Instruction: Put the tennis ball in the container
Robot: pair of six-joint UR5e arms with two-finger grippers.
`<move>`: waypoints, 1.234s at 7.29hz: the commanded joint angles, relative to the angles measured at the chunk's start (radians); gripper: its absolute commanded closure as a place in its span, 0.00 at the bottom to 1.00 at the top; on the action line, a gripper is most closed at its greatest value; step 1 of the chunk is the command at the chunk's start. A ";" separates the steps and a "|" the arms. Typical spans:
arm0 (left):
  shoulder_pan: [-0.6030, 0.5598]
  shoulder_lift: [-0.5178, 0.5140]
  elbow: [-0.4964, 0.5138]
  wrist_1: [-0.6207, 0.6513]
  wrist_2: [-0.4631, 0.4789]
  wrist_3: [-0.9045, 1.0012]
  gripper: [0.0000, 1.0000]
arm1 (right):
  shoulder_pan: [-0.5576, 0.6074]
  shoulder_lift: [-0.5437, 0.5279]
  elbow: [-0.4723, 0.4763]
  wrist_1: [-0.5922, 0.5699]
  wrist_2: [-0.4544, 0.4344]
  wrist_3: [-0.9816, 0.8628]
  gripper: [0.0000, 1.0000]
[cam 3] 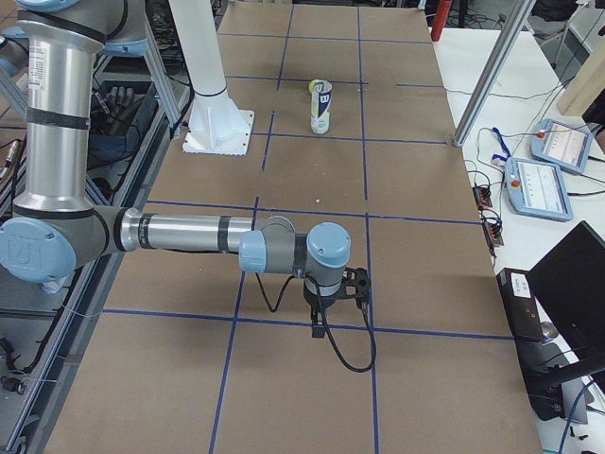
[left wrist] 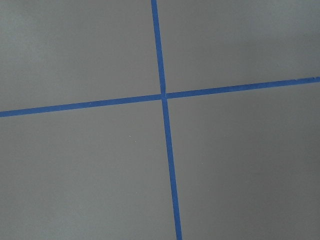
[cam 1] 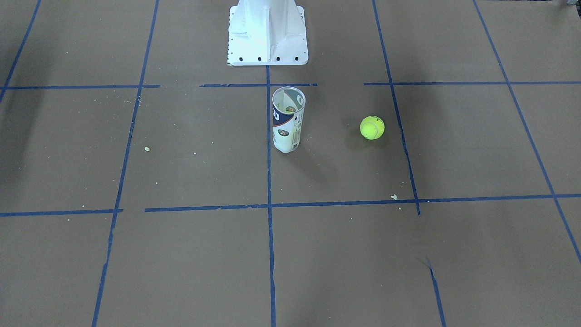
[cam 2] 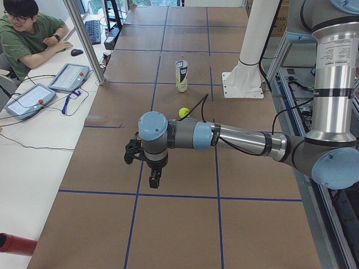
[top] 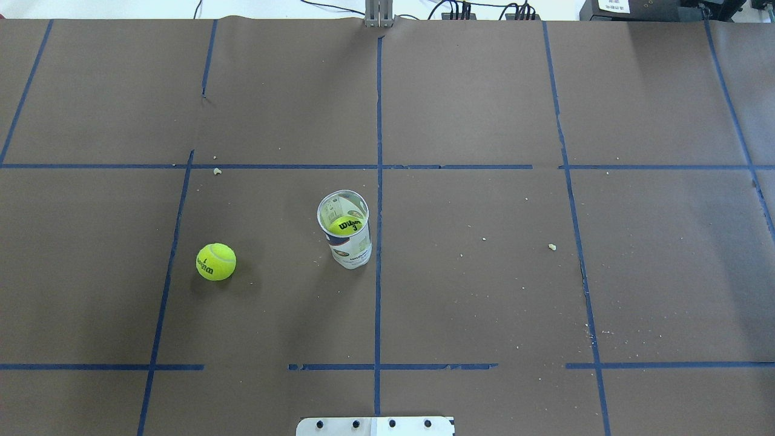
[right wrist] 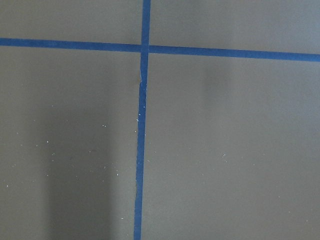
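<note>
The yellow-green tennis ball (cam 1: pixel 372 127) (top: pixel 215 261) (cam 2: pixel 183 112) lies loose on the brown table, on my left side of the container. The container (cam 1: pixel 288 120) (top: pixel 345 233) (cam 2: pixel 181 75) (cam 3: pixel 321 106) stands upright near the table's middle with its mouth open. A second ball (top: pixel 345 225) sits inside it. My left gripper (cam 2: pixel 153 182) hangs pointing down far out toward the left end of the table, well away from the ball. My right gripper (cam 3: pixel 319 329) hangs the same way near the right end. I cannot tell whether either is open or shut.
The white pedestal base (cam 1: pixel 268 34) (top: pixel 375 426) stands just behind the container. Blue tape lines (left wrist: pixel 165 95) (right wrist: pixel 142 48) grid the table. A seated operator (cam 2: pixel 28 33) and tablets (cam 2: pixel 70 75) are along the far side, and a red object (cam 2: pixel 14 245) lies at the left end.
</note>
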 commanded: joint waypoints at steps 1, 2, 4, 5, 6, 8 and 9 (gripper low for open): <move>0.000 -0.006 0.016 -0.111 -0.002 -0.001 0.00 | 0.000 -0.001 0.000 0.000 0.000 0.000 0.00; -0.001 -0.005 0.016 -0.157 0.000 -0.001 0.00 | 0.000 0.001 0.000 0.000 0.000 0.000 0.00; -0.001 -0.008 0.044 -0.167 -0.002 -0.020 0.00 | 0.000 -0.001 0.000 0.000 0.000 0.000 0.00; -0.001 -0.005 0.027 -0.170 0.000 -0.050 0.00 | 0.000 0.001 0.000 0.000 0.000 0.000 0.00; -0.001 -0.005 0.035 -0.171 -0.005 -0.047 0.00 | 0.000 -0.001 0.000 0.000 0.000 0.000 0.00; 0.002 -0.009 0.019 -0.211 -0.005 -0.051 0.00 | 0.000 0.001 0.000 0.000 0.000 0.000 0.00; 0.006 -0.011 0.019 -0.225 -0.006 -0.059 0.00 | 0.000 -0.001 0.000 0.000 0.000 0.000 0.00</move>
